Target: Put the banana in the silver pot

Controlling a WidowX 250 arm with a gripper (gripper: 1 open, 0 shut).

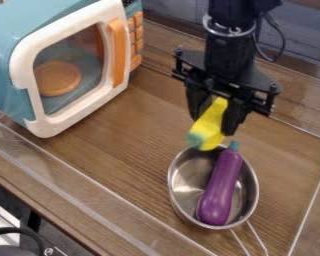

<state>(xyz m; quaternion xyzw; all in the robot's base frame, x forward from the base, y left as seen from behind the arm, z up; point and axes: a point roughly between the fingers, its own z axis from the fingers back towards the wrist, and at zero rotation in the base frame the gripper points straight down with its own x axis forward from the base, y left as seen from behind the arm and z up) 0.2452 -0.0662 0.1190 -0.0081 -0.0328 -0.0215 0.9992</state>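
My gripper (219, 112) is shut on the yellow banana (207, 126), which hangs nearly upright with its green tip pointing down. The banana's lower end hovers just above the far rim of the silver pot (187, 182). That shallow shiny pot sits on the wooden table at lower right, and a purple eggplant (222, 187) lies inside it along its right half. The black arm rises from the gripper toward the top of the view.
A toy microwave (56, 62) in teal and cream with an orange handle stands at the left, a round brown item behind its door. A clear plastic barrier runs along the table's front edge (83, 190).
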